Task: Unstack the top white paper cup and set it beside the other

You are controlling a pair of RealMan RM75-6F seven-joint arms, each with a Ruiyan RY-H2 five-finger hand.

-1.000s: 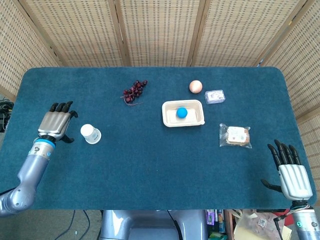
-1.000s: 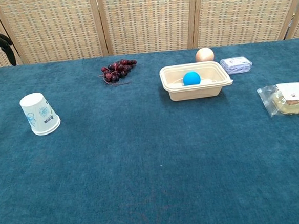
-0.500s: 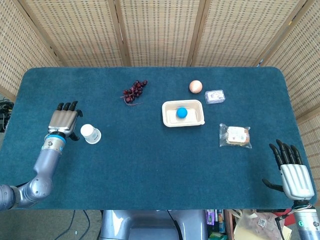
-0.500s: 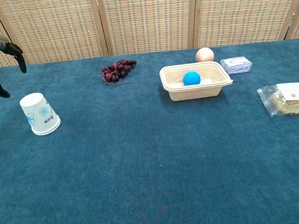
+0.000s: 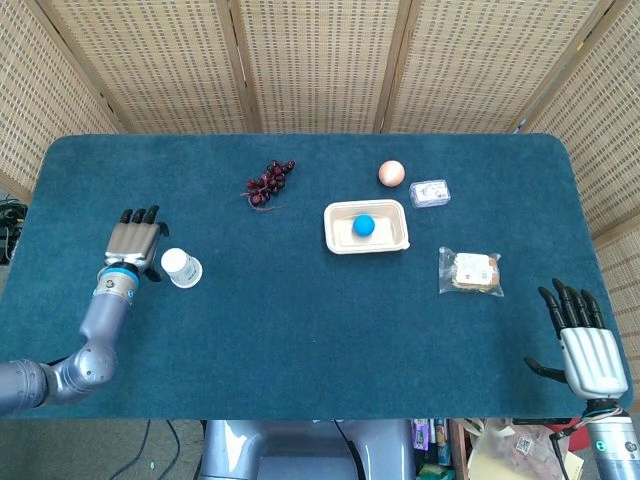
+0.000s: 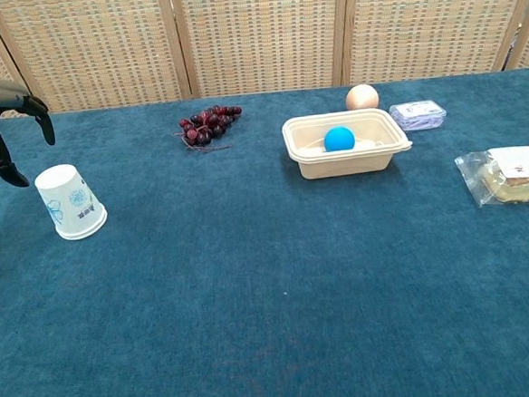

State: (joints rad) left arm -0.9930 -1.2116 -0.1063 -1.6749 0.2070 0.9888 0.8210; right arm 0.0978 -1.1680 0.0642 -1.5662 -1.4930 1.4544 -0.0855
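A white paper cup stack [image 5: 182, 267] [image 6: 70, 202] with blue print stands upside down on the left part of the blue table; the join between its cups does not show. My left hand [image 5: 134, 241] [image 6: 3, 121] hovers open just left of the stack, fingers spread and apart from it. At the table's near right corner my right hand [image 5: 582, 345] stays open with nothing in it, far from the cups; the chest view does not show it.
A bunch of dark grapes [image 5: 269, 182] lies at the back. A beige tray [image 5: 343, 240] holds a blue ball [image 5: 364, 225]. Behind it lie an egg [image 5: 391, 173] and a small clear box [image 5: 429, 192]. A wrapped sandwich [image 5: 471, 271] lies to the right.
My left hand has moved rightward, closing in on the cup stack. The right hand and the cups have stayed put.
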